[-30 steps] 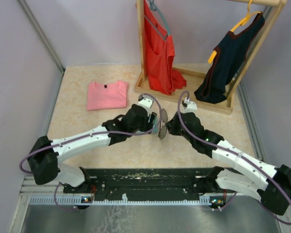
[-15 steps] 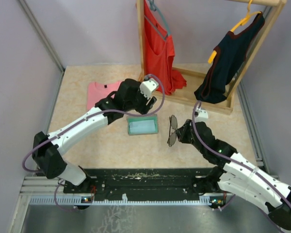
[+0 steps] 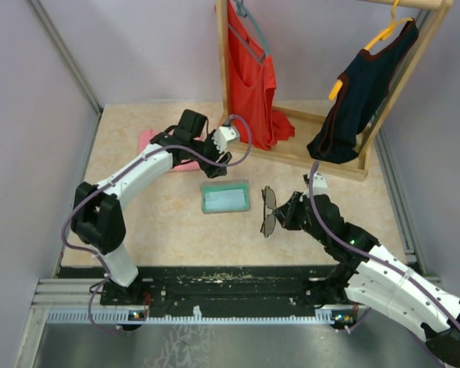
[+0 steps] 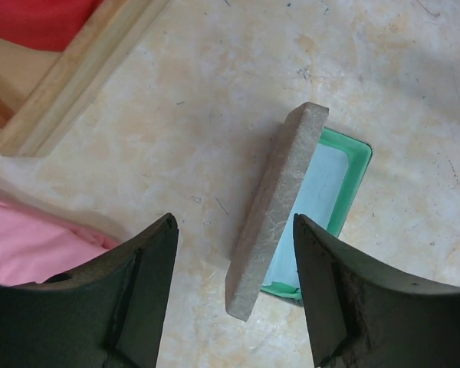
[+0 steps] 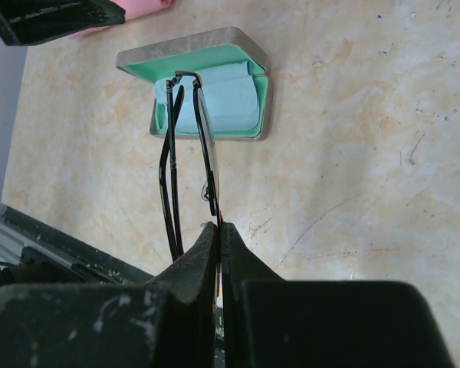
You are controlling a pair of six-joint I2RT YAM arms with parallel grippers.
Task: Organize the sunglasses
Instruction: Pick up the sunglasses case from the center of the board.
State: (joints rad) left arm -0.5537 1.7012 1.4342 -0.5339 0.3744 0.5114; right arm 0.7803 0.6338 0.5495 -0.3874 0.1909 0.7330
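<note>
The left arm (image 3: 138,172) and right arm (image 3: 391,272) wear white shells with black joints. A purple-grey cable (image 3: 249,136) loops behind the left pincer (image 4: 234,222) and right pincer (image 5: 217,226) alike. Their fingers (image 4: 138,284) are matte black, scuffed.

No writing, brand, number or sign can be read in any of the three views. The sunglasses (image 3: 268,208), the grey case (image 5: 199,44) with its green lining, and the arms' housings show only plain surfaces (the wrist views, close as they are, give no lettering either). A few small coloured specks sit on the black rail (image 3: 238,280) at the near edge of the table, too small to tell whether they are marks or letters.
</note>
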